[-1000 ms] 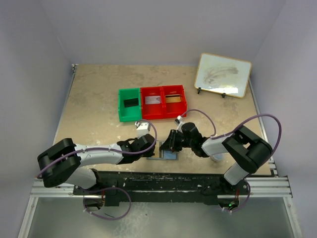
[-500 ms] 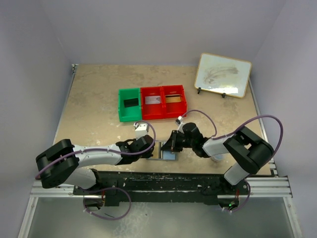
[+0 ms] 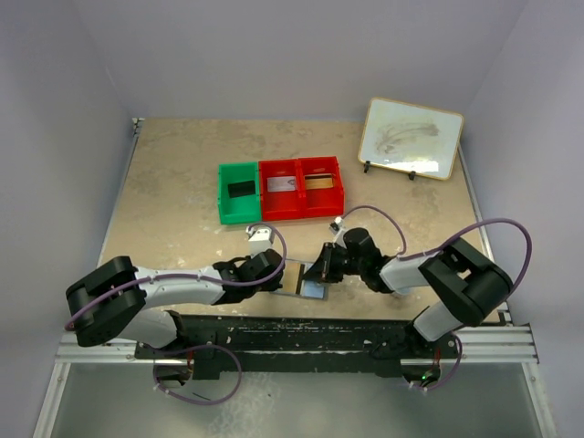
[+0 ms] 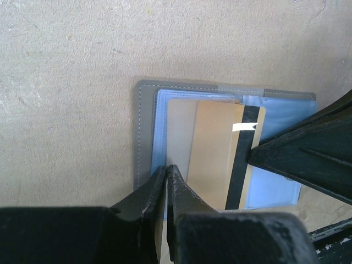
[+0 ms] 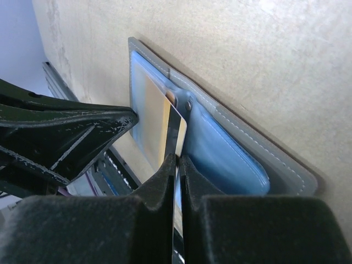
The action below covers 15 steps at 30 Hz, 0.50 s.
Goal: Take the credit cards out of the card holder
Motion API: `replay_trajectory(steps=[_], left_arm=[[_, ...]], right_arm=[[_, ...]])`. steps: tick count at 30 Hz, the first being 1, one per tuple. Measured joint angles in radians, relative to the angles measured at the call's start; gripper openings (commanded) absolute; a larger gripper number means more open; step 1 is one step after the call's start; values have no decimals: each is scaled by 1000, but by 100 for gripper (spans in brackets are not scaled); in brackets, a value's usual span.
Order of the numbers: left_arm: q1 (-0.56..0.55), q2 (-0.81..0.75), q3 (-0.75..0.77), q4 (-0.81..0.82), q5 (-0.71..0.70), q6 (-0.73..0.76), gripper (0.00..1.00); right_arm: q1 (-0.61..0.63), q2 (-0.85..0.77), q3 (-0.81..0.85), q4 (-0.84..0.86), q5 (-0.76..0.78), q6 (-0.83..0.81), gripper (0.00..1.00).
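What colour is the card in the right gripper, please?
The card is gold, black-striped; left wrist view.

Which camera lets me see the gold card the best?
The left wrist view: the gold card shows its flat face and dark stripe there, on the card holder. The right wrist view sees it at a slant, pinched in the right gripper. The top view shows only a tiny tan patch.

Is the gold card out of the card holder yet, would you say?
Not fully: the gold card overlaps the open card holder, its striped end pinched by the right tool.
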Motion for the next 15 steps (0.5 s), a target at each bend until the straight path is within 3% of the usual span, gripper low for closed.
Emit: replay_trajectory(steps=[5,15], left_arm=[[0,-1,-3,13,0,-1,7],[-23,-66,-3,7,5,2,29]], right_arm=[[-3,-23,-34,8,20,32,8],[-3,-14,-17,-7,24,33,15]])
